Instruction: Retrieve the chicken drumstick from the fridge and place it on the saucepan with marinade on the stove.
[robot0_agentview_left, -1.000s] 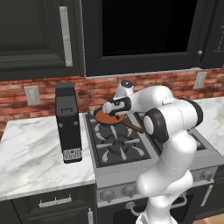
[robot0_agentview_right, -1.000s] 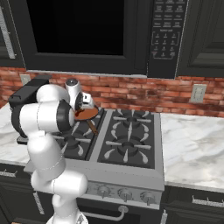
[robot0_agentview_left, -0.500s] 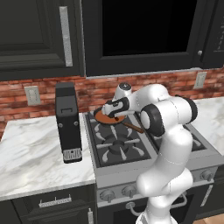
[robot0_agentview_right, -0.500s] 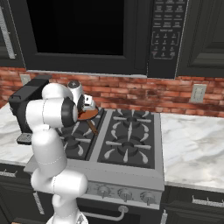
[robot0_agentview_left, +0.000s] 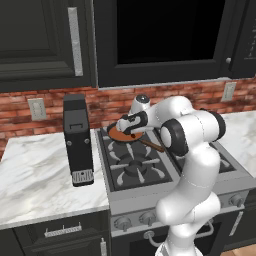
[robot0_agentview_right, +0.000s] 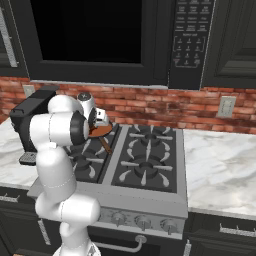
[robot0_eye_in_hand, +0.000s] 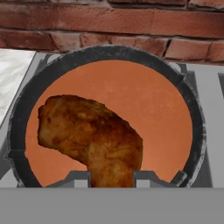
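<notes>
The chicken drumstick (robot0_eye_in_hand: 92, 135), a browned chunk of meat, is pinched between my two fingertips (robot0_eye_in_hand: 78, 177) and hangs just over the orange sauce. My gripper (robot0_eye_in_hand: 111, 177) is shut on it. Below it the saucepan with marinade (robot0_eye_in_hand: 192, 113) sits on the back left burner of the stove (robot0_agentview_left: 135, 167), close to the brick wall. From the base views my gripper (robot0_agentview_left: 127, 125) (robot0_agentview_right: 100, 120) hovers right above the saucepan (robot0_agentview_left: 120, 136) (robot0_agentview_right: 101, 131), whose long handle points toward the stove (robot0_agentview_right: 145, 160) centre. The fridge is out of view.
A tall black coffee machine (robot0_agentview_left: 78, 140) (robot0_agentview_right: 30, 120) stands on the marble counter (robot0_agentview_left: 35, 175) just left of the stove. A dark microwave (robot0_agentview_left: 160, 40) hangs low above the burners. More counter (robot0_agentview_right: 220, 165) lies to the right.
The arm's elbow has shifted a little, and the hand has edged slightly down over the saucepan, still holding the drumstick.
</notes>
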